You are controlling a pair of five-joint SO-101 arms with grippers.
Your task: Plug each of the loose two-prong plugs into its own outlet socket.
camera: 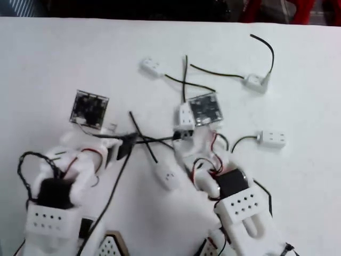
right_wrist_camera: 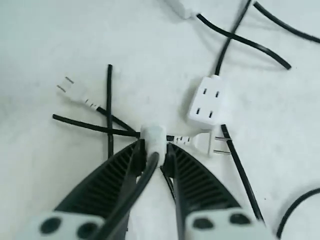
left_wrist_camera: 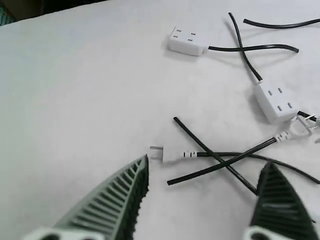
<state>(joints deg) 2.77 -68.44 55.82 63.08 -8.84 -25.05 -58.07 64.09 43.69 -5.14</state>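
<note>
Right gripper [right_wrist_camera: 155,146]: clamped on white connector [right_wrist_camera: 153,136]. Left gripper [left_wrist_camera: 206,165]: jaws apart above loose plug [left_wrist_camera: 170,154]. Obstructions: crossed black cords [left_wrist_camera: 220,161], outlet socket [right_wrist_camera: 206,100]. Surface: white table [camera: 42,64].

On the table [camera: 48,58], a plug [left_wrist_camera: 167,155] lies just ahead of the left gripper [left_wrist_camera: 206,164], between its spread fingers, its cord crossed by two others; beyond it sit the near outlet [left_wrist_camera: 276,102] and the far outlet [left_wrist_camera: 186,41], well apart. The right gripper [right_wrist_camera: 156,146] pinches a white connector near the near outlet; a second plug [right_wrist_camera: 205,142] lies just beside that outlet, prongs outside it
</note>
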